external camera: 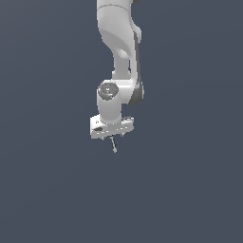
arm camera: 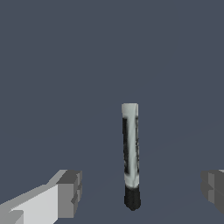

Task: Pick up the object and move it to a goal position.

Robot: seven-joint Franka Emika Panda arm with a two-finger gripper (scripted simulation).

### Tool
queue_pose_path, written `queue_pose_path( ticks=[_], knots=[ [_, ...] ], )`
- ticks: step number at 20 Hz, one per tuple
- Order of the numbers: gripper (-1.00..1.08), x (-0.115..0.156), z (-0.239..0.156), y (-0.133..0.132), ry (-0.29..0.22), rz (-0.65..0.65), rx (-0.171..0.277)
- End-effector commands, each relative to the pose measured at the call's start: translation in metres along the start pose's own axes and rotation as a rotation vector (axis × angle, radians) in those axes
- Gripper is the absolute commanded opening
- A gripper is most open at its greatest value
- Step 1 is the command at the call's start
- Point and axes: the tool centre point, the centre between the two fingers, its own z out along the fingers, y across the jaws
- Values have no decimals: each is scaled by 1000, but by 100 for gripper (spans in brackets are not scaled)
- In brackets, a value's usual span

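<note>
The object is a tiny thin stick with a pale grey shaft and a small black end. In the exterior view it shows just below my white gripper. In the wrist view the stick lies in the gap between my two fingers, with its black end nearest the hand. My gripper is open wide. One grey finger pad and the other pad both stand well clear of the stick, neither touching it. I cannot tell whether the stick rests on the ground.
A plain dark grey-blue surface fills both views. The white arm comes down from the top of the exterior view. Nothing else is in view, and no goal marker shows.
</note>
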Motion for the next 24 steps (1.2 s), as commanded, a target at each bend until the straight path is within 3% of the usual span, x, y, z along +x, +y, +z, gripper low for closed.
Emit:
queue_pose_path(
  ticks=[1,10,24],
  knots=[
    [100,-2,8,1,1,-20,0],
    [100,-4,16,2,0,-26,0],
    [100,-4,62,2,1,-29,0]
  ],
)
